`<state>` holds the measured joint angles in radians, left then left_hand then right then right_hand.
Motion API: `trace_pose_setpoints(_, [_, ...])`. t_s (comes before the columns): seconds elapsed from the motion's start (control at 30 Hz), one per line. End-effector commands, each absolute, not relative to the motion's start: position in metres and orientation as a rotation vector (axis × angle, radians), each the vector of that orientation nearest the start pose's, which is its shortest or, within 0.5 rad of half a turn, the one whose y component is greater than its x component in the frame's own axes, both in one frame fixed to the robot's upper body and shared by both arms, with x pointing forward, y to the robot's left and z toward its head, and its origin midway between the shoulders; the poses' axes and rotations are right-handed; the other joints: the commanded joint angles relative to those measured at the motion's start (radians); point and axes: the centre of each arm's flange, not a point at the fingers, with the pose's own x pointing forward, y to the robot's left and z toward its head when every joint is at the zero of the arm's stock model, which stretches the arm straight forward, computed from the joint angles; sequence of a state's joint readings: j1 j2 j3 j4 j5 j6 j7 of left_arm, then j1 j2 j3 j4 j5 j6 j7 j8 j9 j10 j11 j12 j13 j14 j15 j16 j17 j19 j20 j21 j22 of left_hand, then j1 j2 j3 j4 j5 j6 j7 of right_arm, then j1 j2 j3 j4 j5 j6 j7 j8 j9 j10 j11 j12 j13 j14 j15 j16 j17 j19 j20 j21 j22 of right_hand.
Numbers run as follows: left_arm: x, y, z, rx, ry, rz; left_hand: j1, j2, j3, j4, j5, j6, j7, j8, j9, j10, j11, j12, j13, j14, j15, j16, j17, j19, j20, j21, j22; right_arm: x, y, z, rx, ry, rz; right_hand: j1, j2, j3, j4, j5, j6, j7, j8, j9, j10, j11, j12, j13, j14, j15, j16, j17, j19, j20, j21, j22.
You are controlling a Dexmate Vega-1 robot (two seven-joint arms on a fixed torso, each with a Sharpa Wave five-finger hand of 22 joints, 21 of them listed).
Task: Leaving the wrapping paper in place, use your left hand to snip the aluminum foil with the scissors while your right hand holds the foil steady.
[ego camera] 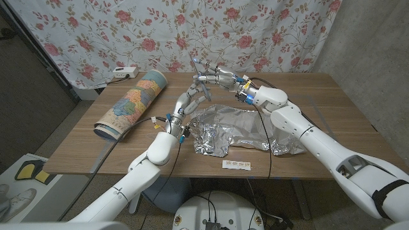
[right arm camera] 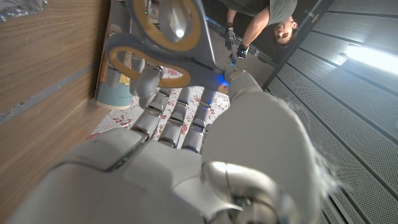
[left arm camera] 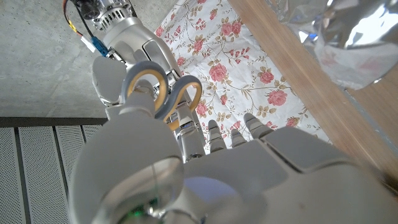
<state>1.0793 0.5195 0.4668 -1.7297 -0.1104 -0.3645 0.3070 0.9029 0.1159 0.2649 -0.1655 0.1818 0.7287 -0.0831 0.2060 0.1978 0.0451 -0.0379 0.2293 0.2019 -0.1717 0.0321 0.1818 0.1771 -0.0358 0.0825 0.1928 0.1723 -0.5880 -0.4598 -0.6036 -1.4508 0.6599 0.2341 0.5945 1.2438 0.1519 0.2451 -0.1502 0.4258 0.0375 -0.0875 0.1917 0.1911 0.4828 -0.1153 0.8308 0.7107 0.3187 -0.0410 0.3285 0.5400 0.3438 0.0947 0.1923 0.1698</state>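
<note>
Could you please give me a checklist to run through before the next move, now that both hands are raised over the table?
1. Scissors in left hand: not ok; the right hand grips them near the pivot above the table.
2. Left hand free to take them: ok; its fingers are at the handle loops.
3. Right hand steadying the aluminum foil: not ok; the foil lies crumpled and unheld.
4. Wrapping paper left alone: ok; the roll lies apart from both hands.
5. Blades open: cannot tell.
</note>
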Motion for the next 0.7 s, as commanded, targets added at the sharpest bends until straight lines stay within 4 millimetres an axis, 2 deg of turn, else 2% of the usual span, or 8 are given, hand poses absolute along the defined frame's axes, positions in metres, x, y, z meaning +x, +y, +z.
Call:
trace_pose_setpoints(0.03, [0.5411, 0.1652, -0.0469, 0.258, -0.879, -0.190, 0.021, -0.003, 0.011, -0.002, 0.009, 0.047, 0.005, 0.019, 0.004, 0.018, -0.013, 0.007, 0.005, 0.004, 0.000, 0.005, -0.001, 0.008, 0.000, 0.003, 0.003, 0.5792, -0.0896, 0.0741, -0.248, -0.755, 1.064, 0.008, 0.010, -0.003, 0.002, 0.007, 0.007, 0.001, 0.000, 0.001, 0.098, -0.090, 0.006, 0.001, 0.007, -0.189, -0.006, 0.006, 0.001, 0.001, -0.002, 0.003])
trace_pose_setpoints(0.2, [0.5404, 0.1634, -0.0464, 0.260, -0.885, -0.189, 0.020, -0.007, 0.009, 0.000, 0.007, 0.066, 0.008, 0.024, 0.005, 0.026, -0.018, 0.010, 0.005, 0.011, -0.006, 0.007, -0.001, 0.014, -0.006, 0.005, 0.003, 0.5786, -0.0865, 0.0721, -0.244, -0.752, 1.068, 0.009, 0.010, -0.003, 0.002, 0.008, 0.007, 0.000, 0.000, 0.001, 0.097, -0.090, 0.006, 0.000, 0.008, -0.190, -0.007, 0.007, 0.001, 0.000, -0.002, 0.003])
trace_pose_setpoints(0.33, [0.5402, 0.1626, -0.0469, 0.254, -0.888, -0.186, 0.014, -0.013, 0.005, 0.004, 0.004, 0.060, 0.015, 0.020, 0.005, 0.025, -0.012, 0.009, 0.005, 0.012, 0.001, 0.007, 0.000, 0.014, 0.002, 0.004, 0.003, 0.5780, -0.0854, 0.0719, -0.241, -0.757, 1.068, 0.009, 0.009, -0.003, 0.001, 0.008, 0.008, 0.001, 0.000, 0.001, 0.098, -0.090, 0.006, -0.001, 0.008, -0.189, -0.008, 0.008, 0.002, 0.001, -0.001, 0.003])
trace_pose_setpoints(0.7, [0.5420, 0.1603, -0.0483, 0.251, -0.882, -0.197, 0.004, -0.020, -0.002, 0.010, -0.001, 0.056, 0.011, 0.014, 0.006, 0.033, -0.013, 0.011, 0.005, 0.021, -0.001, 0.009, 0.000, 0.017, 0.003, 0.004, 0.003, 0.5807, -0.0847, 0.0699, -0.230, -0.755, 1.053, 0.012, 0.009, -0.004, 0.001, 0.011, 0.011, 0.000, 0.000, 0.001, 0.102, -0.091, 0.009, -0.002, 0.008, -0.190, -0.012, 0.010, -0.016, 0.003, -0.006, 0.003])
